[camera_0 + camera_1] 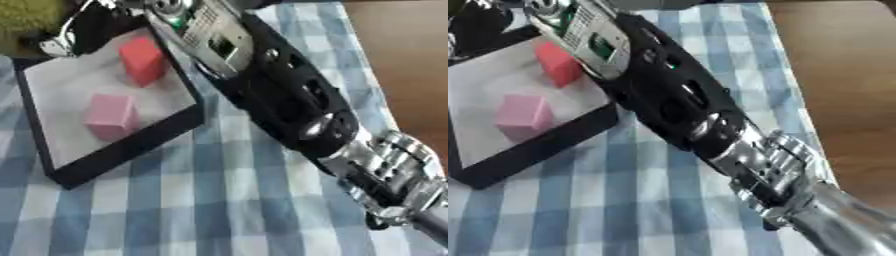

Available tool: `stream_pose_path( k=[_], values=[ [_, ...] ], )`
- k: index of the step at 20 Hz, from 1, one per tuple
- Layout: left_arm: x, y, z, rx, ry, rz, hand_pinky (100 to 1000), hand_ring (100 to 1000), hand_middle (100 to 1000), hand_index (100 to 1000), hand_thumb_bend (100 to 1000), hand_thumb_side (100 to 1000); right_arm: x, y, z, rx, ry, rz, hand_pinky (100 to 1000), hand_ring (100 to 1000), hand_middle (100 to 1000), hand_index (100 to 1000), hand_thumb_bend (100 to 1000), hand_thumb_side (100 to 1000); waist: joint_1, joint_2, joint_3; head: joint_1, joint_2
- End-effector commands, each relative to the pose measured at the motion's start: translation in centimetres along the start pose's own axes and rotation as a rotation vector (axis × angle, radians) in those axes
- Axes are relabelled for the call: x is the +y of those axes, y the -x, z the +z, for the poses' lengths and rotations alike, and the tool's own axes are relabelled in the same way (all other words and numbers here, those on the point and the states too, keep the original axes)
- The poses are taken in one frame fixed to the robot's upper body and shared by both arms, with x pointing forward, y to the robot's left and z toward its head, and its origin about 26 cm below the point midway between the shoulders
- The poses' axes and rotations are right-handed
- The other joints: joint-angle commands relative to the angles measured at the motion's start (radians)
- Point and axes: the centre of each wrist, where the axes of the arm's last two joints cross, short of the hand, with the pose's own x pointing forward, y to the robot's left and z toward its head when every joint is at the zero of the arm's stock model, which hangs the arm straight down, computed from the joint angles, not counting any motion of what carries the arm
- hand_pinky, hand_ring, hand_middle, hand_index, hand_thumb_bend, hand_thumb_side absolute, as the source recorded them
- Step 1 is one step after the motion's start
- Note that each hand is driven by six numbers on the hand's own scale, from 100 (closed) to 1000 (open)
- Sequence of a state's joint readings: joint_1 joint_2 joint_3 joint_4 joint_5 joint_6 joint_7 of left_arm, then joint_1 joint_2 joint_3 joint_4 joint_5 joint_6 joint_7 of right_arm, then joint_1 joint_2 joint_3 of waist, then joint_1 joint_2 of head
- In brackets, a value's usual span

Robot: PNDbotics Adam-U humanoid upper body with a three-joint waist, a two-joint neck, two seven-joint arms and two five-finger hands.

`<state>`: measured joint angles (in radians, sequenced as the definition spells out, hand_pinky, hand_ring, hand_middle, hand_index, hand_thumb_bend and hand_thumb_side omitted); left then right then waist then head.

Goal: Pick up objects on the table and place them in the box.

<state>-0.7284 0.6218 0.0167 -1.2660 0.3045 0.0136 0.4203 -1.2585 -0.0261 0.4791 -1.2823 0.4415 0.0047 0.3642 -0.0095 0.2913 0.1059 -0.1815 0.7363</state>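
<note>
Brown wooden tabletop [842,75], smooth and bare along its right edge, elsewhere draped in a soft cloth [219,210] of blue-and-white checks.

Across the cloth, slanting from the lower right corner up toward the far left: right arm [289,105], a bulky black shell with oval cut-outs, ribbed silver joint segments near the lower right, a pale panel with dark windows further up. Right hand [166,7] at the top edge, over the far rim of the box, mostly cropped; impossible to say whether the fingers are spread, curled or pinching anything.

Near the left edge of the tabletop, set askew on the cloth: shallow square box [131,150], black matte rim, flat pale grey floor.

Inside the box, toward its far side, just beside the arm: red block [142,60], matte, rectangular, standing tilted. Also inside, nearer the middle of the floor and apart from the red one: pink block [111,116], a soft-edged cube, matte.

At the far left corner, beyond the box: a fuzzy olive-green shape [26,17], not identifiable. Just below it, something black with a pale looping edge [66,37], also unclear.
</note>
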Motion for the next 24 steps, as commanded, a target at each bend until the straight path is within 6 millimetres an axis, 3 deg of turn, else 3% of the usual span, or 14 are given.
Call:
stream_pose_path(
  k=[1,7,17,21,24],
  values=[
    [0.2,-1.2,-0.6,-0.038,0.003,-0.01,797,804,743,907,311,899,0.3,-1.1,-0.7,-0.025,-0.006,0.01,795,539,447,583,318,100,-0.008,-0.03,0.006,-0.008,0.007],
    [-0.4,-0.9,-0.4,-0.031,0.01,0.001,797,804,741,907,312,900,2.2,-1.6,-1.1,-0.034,-0.069,0.016,802,549,455,593,326,100,-0.015,-0.032,0.016,-0.021,0.011],
    [-1.7,-0.6,-0.1,-0.027,0.037,0.022,797,803,740,907,310,904,6.3,1.1,-1.3,0.075,-0.139,0.005,812,567,480,624,350,100,-0.021,-0.025,0.046,-0.066,0.01],
    [-1.6,-0.4,0.1,-0.025,0.036,0.008,798,803,740,907,308,905,5.8,1.7,-1.1,0.1,-0.084,0.014,808,558,477,620,353,100,-0.023,-0.021,0.047,-0.066,0.002],
    [-1.2,-0.1,0.2,-0.015,0.027,-0.001,798,803,740,907,308,907,4.1,1.6,-0.8,0.111,0.007,-0.006,804,550,474,616,357,100,-0.024,-0.021,0.043,-0.07,0.001]
  ],
)
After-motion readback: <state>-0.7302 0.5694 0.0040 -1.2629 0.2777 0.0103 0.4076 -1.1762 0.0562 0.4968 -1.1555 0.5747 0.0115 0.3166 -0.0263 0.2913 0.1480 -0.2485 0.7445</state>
